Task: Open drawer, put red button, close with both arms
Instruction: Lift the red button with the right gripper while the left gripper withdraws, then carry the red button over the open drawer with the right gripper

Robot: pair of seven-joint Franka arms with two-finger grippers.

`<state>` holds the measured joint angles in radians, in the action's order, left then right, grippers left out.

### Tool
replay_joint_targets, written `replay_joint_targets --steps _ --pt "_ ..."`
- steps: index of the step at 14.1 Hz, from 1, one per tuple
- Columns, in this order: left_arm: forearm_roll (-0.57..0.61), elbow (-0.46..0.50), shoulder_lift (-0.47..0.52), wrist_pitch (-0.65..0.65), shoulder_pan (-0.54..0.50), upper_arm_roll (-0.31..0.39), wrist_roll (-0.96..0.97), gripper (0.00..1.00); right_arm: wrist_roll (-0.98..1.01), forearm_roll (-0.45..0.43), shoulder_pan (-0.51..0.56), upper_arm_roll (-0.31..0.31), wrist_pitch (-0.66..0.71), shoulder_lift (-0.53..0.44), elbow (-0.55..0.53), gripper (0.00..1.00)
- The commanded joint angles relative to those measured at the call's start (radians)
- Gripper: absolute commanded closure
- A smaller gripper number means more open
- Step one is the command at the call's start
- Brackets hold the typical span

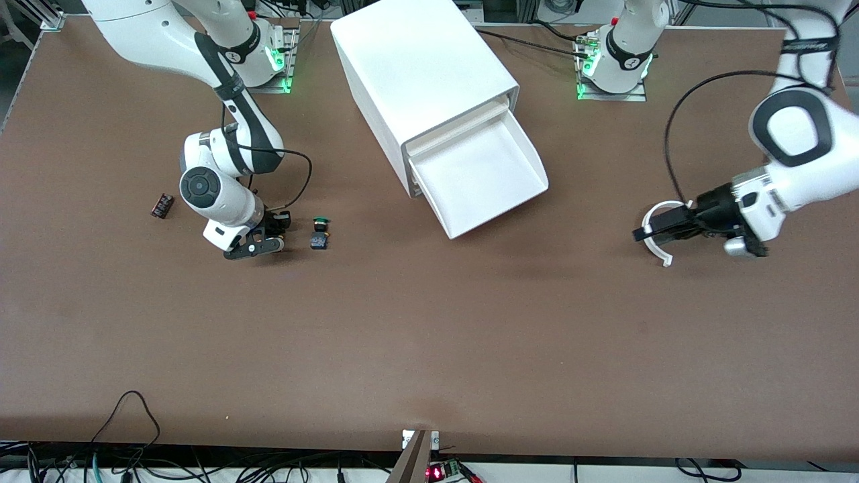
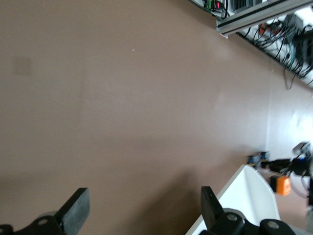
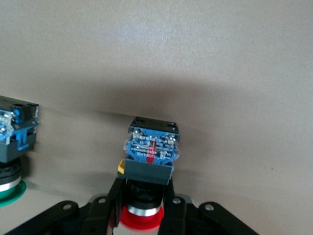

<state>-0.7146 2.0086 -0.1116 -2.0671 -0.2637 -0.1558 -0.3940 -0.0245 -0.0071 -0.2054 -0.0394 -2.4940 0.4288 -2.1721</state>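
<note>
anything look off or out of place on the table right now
The cabinet sits skewed on the table, its open drawer angled toward the left arm's end. The left claw, open, is above a white C-shaped ring. The right claw grips the red button. Nothing looks spilled or damaged.

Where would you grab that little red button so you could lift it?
By its narrow neck just above the red cap, coming from above. The red button lies on its side on the table, and the right claw already pinches it there. The left claw is moving, open.

red button (image 3: 149, 161) red-capped, white drawer (image 1: 484, 176), brown table (image 1: 429, 335)
</note>
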Motion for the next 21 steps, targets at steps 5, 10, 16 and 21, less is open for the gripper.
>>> replay_joint_targets --steps 5,10,16,21 --pt "0.562 -0.411 0.030 0.415 0.018 0.024 0.206 0.00 0.003 -0.008 0.006 -0.025 0.007 -0.031 0.092 0.72" --pt "0.759 -0.432 0.029 0.456 0.027 -0.077 0.452 0.00 0.037 -0.010 0.004 -0.095 0.211 -0.070 0.343 0.72" --pt "0.755 -0.433 0.018 0.455 0.032 -0.068 0.458 0.00 0.179 -0.008 -0.024 -0.296 0.302 -0.050 0.587 0.72" --pt "0.755 -0.436 0.017 0.455 0.032 -0.070 0.460 0.00 0.489 0.016 -0.176 -0.338 0.322 0.034 0.744 0.72"
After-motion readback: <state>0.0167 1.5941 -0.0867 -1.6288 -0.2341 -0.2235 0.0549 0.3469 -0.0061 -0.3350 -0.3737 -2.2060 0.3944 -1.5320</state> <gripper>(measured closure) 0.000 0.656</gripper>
